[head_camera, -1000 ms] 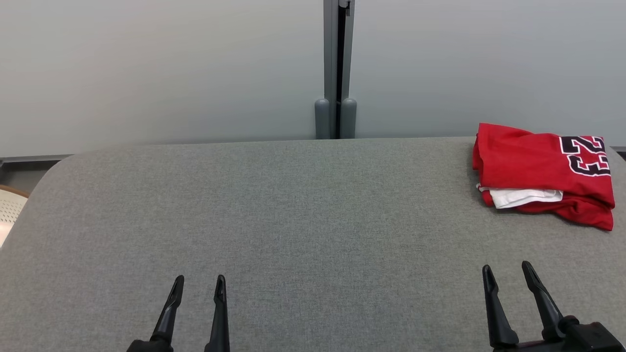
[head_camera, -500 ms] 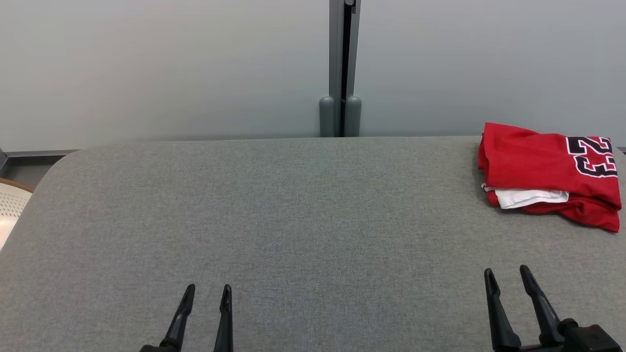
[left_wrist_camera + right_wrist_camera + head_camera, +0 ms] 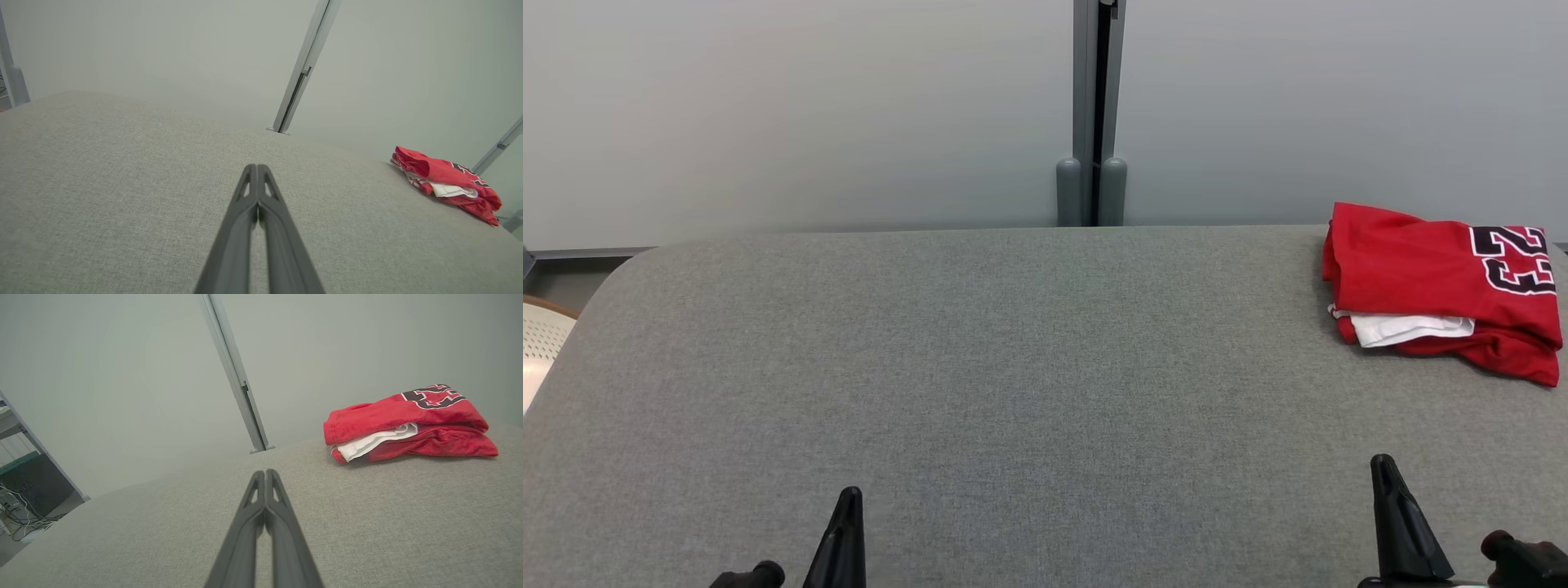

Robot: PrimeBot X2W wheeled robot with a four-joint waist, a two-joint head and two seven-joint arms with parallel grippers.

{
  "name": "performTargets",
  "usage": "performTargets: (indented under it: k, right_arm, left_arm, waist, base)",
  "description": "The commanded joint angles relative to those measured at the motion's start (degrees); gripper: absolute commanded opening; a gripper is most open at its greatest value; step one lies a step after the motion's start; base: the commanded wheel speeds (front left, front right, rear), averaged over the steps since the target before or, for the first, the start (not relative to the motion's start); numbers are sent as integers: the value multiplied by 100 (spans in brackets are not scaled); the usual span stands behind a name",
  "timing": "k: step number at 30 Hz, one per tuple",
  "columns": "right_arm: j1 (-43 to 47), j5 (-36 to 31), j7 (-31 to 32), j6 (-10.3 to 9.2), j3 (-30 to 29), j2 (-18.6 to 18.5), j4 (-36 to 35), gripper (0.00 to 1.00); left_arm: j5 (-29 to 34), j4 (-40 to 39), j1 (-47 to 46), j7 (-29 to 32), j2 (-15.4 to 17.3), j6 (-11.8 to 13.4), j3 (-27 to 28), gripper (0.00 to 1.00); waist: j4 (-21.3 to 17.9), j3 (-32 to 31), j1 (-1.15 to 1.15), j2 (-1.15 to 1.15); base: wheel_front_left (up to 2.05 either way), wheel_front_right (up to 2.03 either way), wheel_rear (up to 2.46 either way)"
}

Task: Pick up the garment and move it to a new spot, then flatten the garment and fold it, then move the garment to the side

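Note:
The garment is a red jersey with black-and-white numerals and a white layer showing at its front edge. It lies folded at the far right of the grey padded table. It also appears as the garment in the left wrist view and the garment in the right wrist view. My left gripper sits low at the near left, shut, nothing in it. At the near right my right gripper is shut and empty too, well short of the garment.
A pale wall with a grey vertical post stands behind the table. A perforated white chair edges in at the far left. Cables and shelving lie on the floor to the left in the right wrist view.
Both grippers have gone from open to shut, and both have dropped lower in the head view. The camera shifted slightly; the garment has stayed put.

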Motion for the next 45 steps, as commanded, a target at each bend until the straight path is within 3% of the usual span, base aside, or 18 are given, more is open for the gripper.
performTargets:
  k: [1, 21, 45]
  right_arm:
    - [-163, 231, 34, 0, -32, -53, -64, 0]
    - [-532, 2263, 452, -1, -195, -112, 113, 0]
    - [-846, 3981, 856, -1, -387, -124, 270, 0]
  left_arm:
    - [-220, -48, -195, 20, 42, -43, 57, 0]
    - [-2205, 291, -664, 422, 143, -359, 362, 0]
    - [-3869, 503, -1031, 818, 186, -616, 694, 0]
  waist:
    - [0, 2, 0, 0]
    - [-1, 52, 0, 0]
    - [-4, 108, 0, 0]
  base:
    - [0, 0, 0]
    - [0, 0, 0]
    - [0, 0, 0]
